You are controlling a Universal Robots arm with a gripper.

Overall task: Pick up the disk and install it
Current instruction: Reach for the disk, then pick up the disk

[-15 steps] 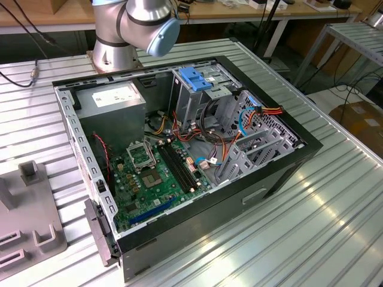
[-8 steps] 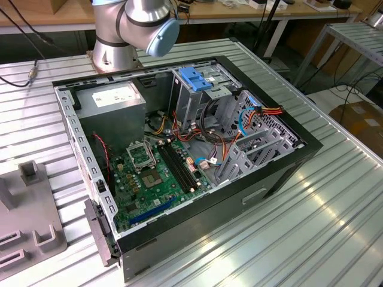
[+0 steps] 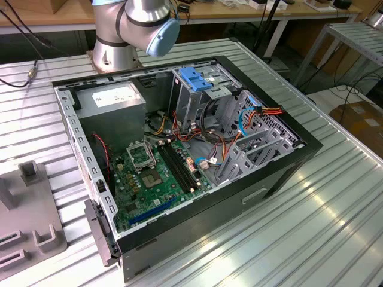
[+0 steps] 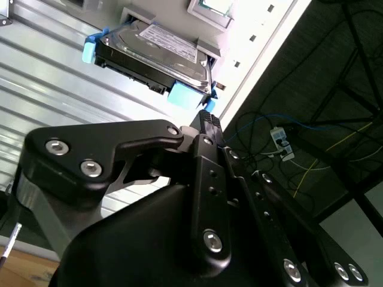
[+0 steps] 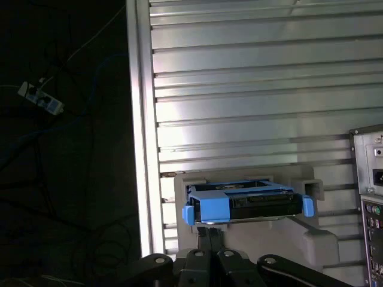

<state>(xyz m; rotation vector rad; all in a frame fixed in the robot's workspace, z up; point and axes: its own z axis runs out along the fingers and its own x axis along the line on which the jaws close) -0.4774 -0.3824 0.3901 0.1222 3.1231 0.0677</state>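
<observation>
Right at the grey holder (image 5: 314, 242) is where the disk (image 5: 245, 205) sits, lying in it label side up, and the holder itself is on the slatted table (image 5: 239, 89) close to the table's edge. My gripper (image 5: 208, 234) is well above the holder, tip aimed at the disk's blue carrier rail (image 5: 215, 209). In both wrist views the jaws look pressed together with nothing between them, so it's empty-handed.

Stuff that worries me from here:
- With the jaws closed like that, any push toward the holder would ram the rail instead of straddling it.
- The holder is near the table edge with dark floor beyond, so a nudged or badly pinched disk could slide off and drop.
- The rail is plastic. If I grab it off-centre, I'd guess it flexes or the disk tilts in the grip.
- Beside the holder stands the open PC case (image 3: 269, 179), and the loose cables (image 3: 209, 128) around its drive cage (image 3: 188, 98) look like snag material.

What I can't make out:
- Exactly how far the tip is above the rail, since the gripper's own linkage covers that spot.
- The holder walls hide the disk's underside and far end.
- I can't tell if the cage slot under the blue latch (image 3: 194, 78) is free.
</observation>
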